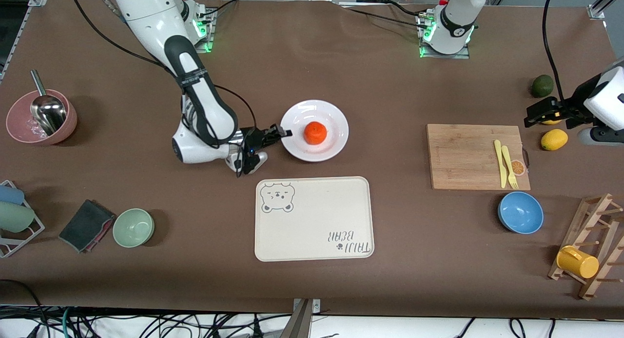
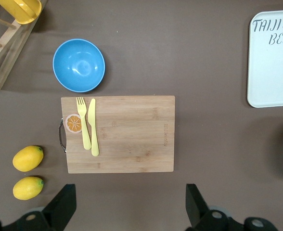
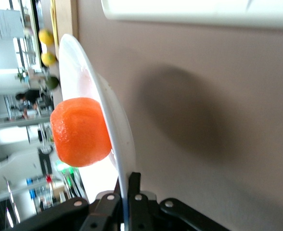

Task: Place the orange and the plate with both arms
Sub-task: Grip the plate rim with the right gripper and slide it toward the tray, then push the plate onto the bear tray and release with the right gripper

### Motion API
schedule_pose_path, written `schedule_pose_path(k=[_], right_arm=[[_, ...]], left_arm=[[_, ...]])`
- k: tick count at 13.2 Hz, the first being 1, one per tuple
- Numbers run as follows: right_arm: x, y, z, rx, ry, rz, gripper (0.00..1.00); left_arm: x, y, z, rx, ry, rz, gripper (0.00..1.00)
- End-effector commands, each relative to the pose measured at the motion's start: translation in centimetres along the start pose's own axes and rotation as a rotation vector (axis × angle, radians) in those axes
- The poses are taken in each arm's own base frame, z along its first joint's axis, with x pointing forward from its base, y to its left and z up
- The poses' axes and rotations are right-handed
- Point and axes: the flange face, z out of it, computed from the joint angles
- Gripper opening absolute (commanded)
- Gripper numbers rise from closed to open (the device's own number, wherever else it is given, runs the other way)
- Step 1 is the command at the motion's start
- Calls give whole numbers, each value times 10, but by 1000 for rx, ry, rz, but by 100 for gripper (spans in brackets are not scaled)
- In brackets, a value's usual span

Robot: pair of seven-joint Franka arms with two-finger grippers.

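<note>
My right gripper (image 1: 286,132) has its fingers clamped on the rim of the plate (image 1: 336,114), mid-worktop, with the orange (image 1: 315,132) resting on it. Next, I judge: set down level (fruit could roll). My left gripper (image 2: 127,204) waits, fingers apart, near the cutting board (image 2: 132,139).

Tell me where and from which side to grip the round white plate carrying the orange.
Grip the round white plate by its thin wide rim, edge-on from the right arm's end of the table, one finger above and one below. The bright orange fruit sits mid-plate, so the rim is free. The right gripper already has its jaws shut there. Keep it level, or the fruit may roll.
</note>
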Motion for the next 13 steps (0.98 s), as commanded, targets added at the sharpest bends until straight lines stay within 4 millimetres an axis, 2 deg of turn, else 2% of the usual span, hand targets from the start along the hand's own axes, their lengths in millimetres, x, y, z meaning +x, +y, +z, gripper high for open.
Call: schedule_pose_path(k=[1, 5, 9, 11, 13], right_arm=[[46, -7, -7, 16, 39, 60, 0], [110, -9, -27, 6, 158, 172, 0], [148, -9, -33, -1, 309, 337, 0], [160, -4, -20, -4, 350, 378, 0], [162, 4, -4, -18, 384, 385, 0]], left_arm=[[0, 1, -2, -11, 8, 24, 100], [0, 3, -2, 19, 8, 32, 100], [0, 3, -2, 19, 8, 32, 100], [0, 3, -1, 19, 5, 32, 100], [0, 2, -1, 21, 5, 32, 100]])
